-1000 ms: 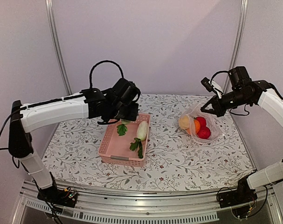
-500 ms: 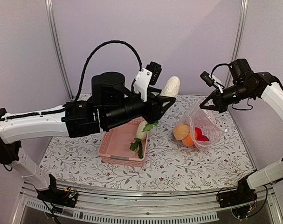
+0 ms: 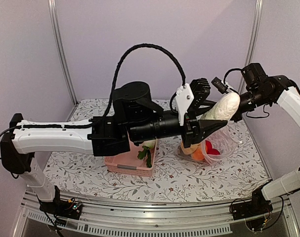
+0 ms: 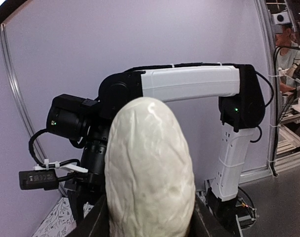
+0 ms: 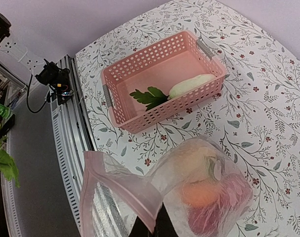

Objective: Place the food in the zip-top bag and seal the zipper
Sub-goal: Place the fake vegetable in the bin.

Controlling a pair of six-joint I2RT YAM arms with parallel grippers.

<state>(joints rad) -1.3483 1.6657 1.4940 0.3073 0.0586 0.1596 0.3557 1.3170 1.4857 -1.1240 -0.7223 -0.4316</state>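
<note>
While I watch from overhead: both arms are raised over the right half of the floral table (image 5: pixel 258 94).
Left claw (image 3: pixel 211 124): closed around the lower end of the white radish (image 3: pixel 223 108), which it carries in the air.
White radish, attitude: tilted, rounded tip pointing up and to the right. In the left wrist view it fills the middle of the frame between the two dark fingers (image 4: pixel 93 228).
White radish, position: above the zip-top bag (image 5: pixel 169 170) and overlapping my right arm's wrist in the overhead view. I cannot tell whether they touch.
Right claw (image 5: pixel 149 227): pinched shut on the bag's edge, lifting it off the table so the mouth gapes.
Zipper (image 5: pixel 107 170): pink-tinted band along the raised lip, unsealed.
Bag contents: beige piece (image 5: pixel 189 159), orange (image 5: pixel 201 193) and red pieces (image 5: pixel 216 212), bunched in the lower end, which rests on the table.
Pink basket (image 5: pixel 140 126): left of the bag, near it but apart.
Basket contents: second radish (image 5: pixel 192 85) lying against the wall nearest the bag, green leaves (image 5: pixel 150 96) spread on the basket floor.
</note>
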